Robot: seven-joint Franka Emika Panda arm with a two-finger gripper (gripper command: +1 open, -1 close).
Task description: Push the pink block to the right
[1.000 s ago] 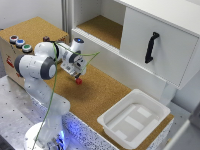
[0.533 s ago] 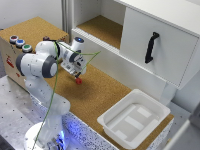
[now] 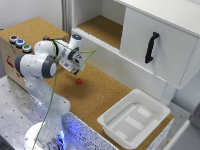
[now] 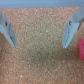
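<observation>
One small pink block sits alone on the cork table, just beside the gripper, which hangs low over the board. The wrist view shows the two fingers spread wide with only bare cork between them and the block outside one finger, so nothing is grasped. That suits a push: my guess is the outer side of a finger will nudge the block along. A white tray lies well apart.
</observation>
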